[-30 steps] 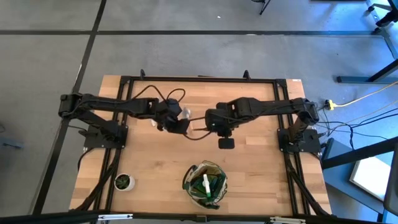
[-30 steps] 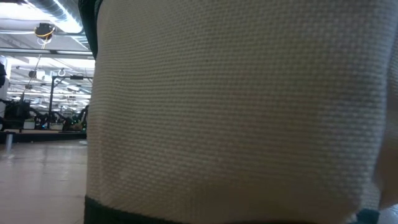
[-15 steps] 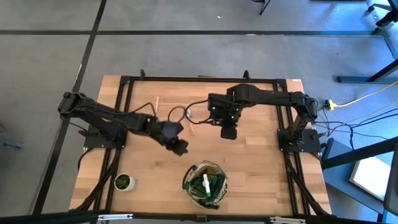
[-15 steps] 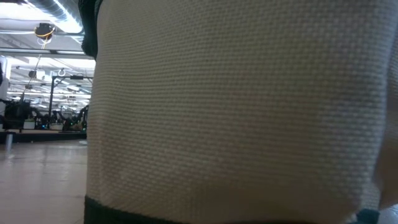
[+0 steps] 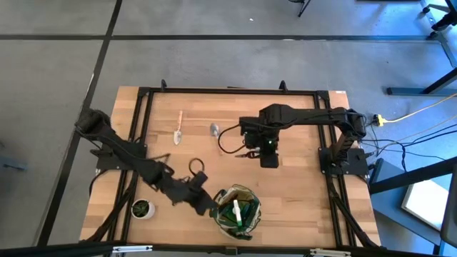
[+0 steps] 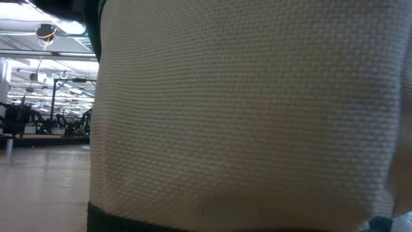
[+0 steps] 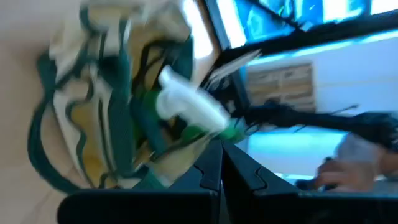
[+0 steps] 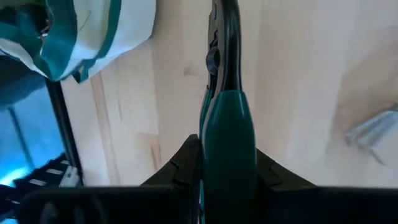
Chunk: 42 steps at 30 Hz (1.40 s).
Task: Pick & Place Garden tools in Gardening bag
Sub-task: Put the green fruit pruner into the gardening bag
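The gardening bag (image 5: 235, 211) stands at the table's near edge with a green spray bottle's white trigger (image 7: 186, 102) sticking out of it. The bag's woven wall (image 6: 244, 116) fills the low view. My left gripper (image 5: 208, 203) hangs shut and empty just left of the bag (image 7: 106, 106). My right gripper (image 5: 268, 158) is over the table's middle, shut on the pruning shears (image 8: 225, 74). A wooden-handled trowel (image 5: 178, 128) and a small metal tool (image 5: 213, 129) lie flat on the far part of the table. My right gripper pinches the shears' green handle (image 8: 227, 134) between its two fingers (image 8: 186, 158). The fingers come steeply from above and cross the shears. The pivot (image 8: 214, 60) and blades reach out sideways from the fingertips, toward the table's left. The blades do not touch the wood.
A small potted plant (image 5: 142, 208) stands near the table's near left corner. A black frame (image 5: 228, 91) runs around the tabletop. Bare wood lies between the right gripper and the bag. A person's hand (image 7: 348, 171) shows in the room beyond.
My left gripper has swung away from the right gripper at the table's middle, toward the near edge, and now hangs beside the bag. My right gripper has shifted a little toward the table's right and tipped more steeply downward, still holding the shears.
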Tool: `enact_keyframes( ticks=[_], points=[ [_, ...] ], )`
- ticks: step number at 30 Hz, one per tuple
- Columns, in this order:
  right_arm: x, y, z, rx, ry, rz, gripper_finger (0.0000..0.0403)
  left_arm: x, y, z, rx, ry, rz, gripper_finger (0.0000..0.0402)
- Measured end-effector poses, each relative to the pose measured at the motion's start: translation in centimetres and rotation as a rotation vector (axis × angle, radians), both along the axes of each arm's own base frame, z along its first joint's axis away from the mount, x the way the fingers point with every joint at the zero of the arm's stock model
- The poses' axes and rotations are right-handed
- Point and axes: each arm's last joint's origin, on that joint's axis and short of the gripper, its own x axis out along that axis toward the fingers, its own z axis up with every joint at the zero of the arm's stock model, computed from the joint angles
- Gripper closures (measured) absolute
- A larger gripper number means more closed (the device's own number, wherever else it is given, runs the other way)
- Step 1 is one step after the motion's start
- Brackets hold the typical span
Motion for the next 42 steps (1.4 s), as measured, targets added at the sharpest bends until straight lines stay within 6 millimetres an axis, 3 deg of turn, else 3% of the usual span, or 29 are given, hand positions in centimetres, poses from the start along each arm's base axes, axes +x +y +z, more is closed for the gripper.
enact_keyframes(
  ticks=[6,11,17,21,32,42],
  points=[
    [-1.0,0.1,-1.6,0.054,0.01,-0.079,0.0338,3.8,-2.0,-0.8,0.123,0.074,-0.145,0.04],
    [-2.1,0.6,-2.6,0.062,0.064,-0.198,0.0338,5.7,-3.1,0.2,0.33,0.188,-0.206,0.04],
    [-2.9,2.6,-2.9,0.122,0.032,-0.316,0.0338,5.4,-3.4,1.4,0.574,0.361,-0.266,0.04],
    [-2.7,4.1,-2.9,0.141,0.007,-0.355,0.0338,4.8,-2.8,1.2,0.656,0.45,-0.316,0.0401],
    [-2.5,8.2,-2.7,0.182,-0.027,-0.367,0.0338,4.4,-2.4,0.8,0.712,0.503,-0.395,0.04],
    [-2.9,9.6,-2.8,0.144,-0.015,-0.395,0.0338,5.1,-0.1,0.6,0.795,0.555,-0.389,0.0401]
  ],
)
